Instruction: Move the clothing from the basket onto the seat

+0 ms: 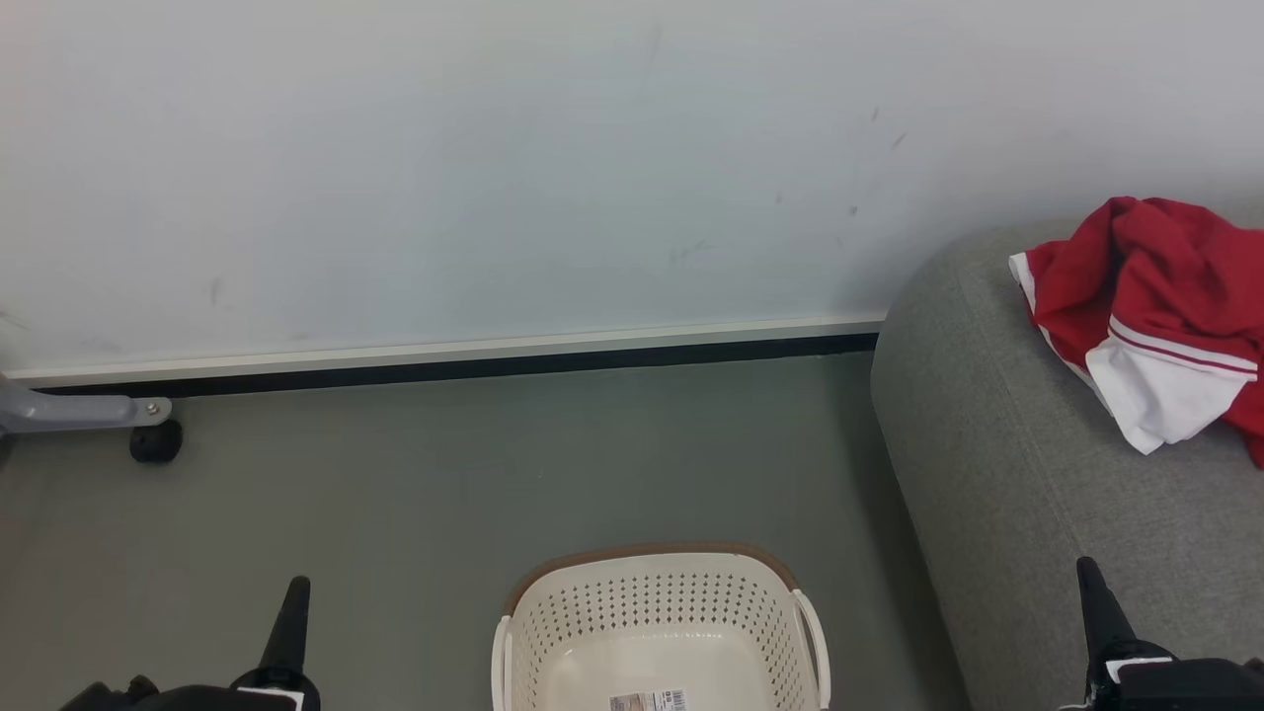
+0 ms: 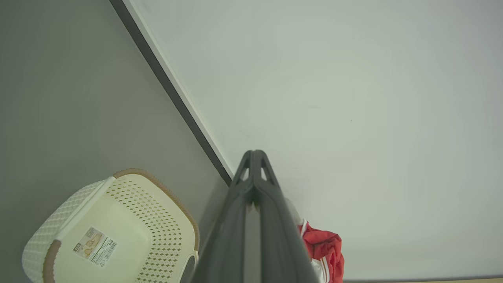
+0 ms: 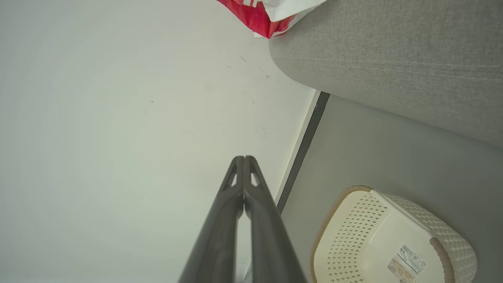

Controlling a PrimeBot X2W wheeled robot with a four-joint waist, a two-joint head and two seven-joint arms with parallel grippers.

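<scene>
The cream perforated basket (image 1: 660, 632) stands on the floor at the bottom centre of the head view, nothing inside but a barcode sticker (image 1: 649, 701) on its bottom. The red clothing (image 1: 1150, 306), with a white striped panel, lies crumpled on the grey seat (image 1: 997, 464) at the right. My left gripper (image 1: 296, 589) is shut at the lower left, left of the basket, holding nothing. My right gripper (image 1: 1086, 568) is shut at the lower right, over the seat's front part. The wrist views show each pair of fingers pressed together (image 2: 255, 154) (image 3: 244, 159), the basket (image 2: 118, 232) (image 3: 377, 239), and the clothing (image 2: 326, 247) (image 3: 263, 15).
A pale wall (image 1: 494, 168) with a dark baseboard (image 1: 454, 367) runs behind the grey floor (image 1: 415, 484). A grey metal leg with a black caster (image 1: 155, 441) juts in at the far left by the wall.
</scene>
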